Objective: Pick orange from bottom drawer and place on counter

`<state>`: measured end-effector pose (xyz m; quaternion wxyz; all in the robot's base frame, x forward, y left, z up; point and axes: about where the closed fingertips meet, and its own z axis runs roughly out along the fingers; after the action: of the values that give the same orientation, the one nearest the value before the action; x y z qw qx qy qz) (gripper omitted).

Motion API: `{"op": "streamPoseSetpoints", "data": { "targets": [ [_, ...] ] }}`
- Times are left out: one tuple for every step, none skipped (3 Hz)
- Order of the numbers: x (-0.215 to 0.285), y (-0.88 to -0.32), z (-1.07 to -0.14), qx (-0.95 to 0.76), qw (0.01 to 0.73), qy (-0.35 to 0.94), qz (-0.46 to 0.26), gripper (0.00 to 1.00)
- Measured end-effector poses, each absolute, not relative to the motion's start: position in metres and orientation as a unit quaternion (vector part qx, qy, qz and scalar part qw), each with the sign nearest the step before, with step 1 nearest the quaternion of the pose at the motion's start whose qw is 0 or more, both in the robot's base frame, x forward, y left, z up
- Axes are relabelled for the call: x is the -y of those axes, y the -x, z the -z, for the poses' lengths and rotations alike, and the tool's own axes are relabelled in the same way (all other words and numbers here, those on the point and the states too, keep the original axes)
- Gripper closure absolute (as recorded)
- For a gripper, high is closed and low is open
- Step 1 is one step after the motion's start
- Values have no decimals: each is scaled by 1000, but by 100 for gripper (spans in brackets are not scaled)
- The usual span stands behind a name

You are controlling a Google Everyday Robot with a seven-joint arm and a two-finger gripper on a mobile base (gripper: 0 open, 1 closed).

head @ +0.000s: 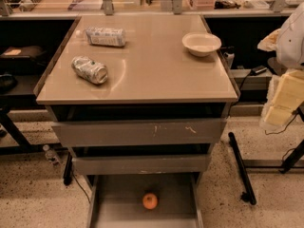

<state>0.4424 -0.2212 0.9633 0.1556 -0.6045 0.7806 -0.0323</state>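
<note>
The gripper [284, 101] hangs off the table's [152, 65] right edge, and it is fully open. Reaching low, it could knock the loose orange [150, 201] rolling across the drawer [121, 198].

Lab (cluttered benches [57, 0] behind); gripper [281, 99] at right edge.

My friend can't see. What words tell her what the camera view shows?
An orange lies in the open bottom drawer of a grey cabinet. On its counter sit a white bowl, a crushed can and a packet. The robot's hand hangs at the right edge.
</note>
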Motion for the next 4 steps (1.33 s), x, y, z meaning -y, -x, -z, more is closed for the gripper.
{"op": "streamPoseSetpoints", "data": {
  "targets": [
    [229, -441, -907, -785, 142, 602, 1, 0],
    [232, -427, -835, -783, 132, 607, -38, 0],
    [231, -407, -768, -766, 148, 623, -61, 0],
    [235, -391, -704, -754, 204, 617, -94, 0]
  ]
}}
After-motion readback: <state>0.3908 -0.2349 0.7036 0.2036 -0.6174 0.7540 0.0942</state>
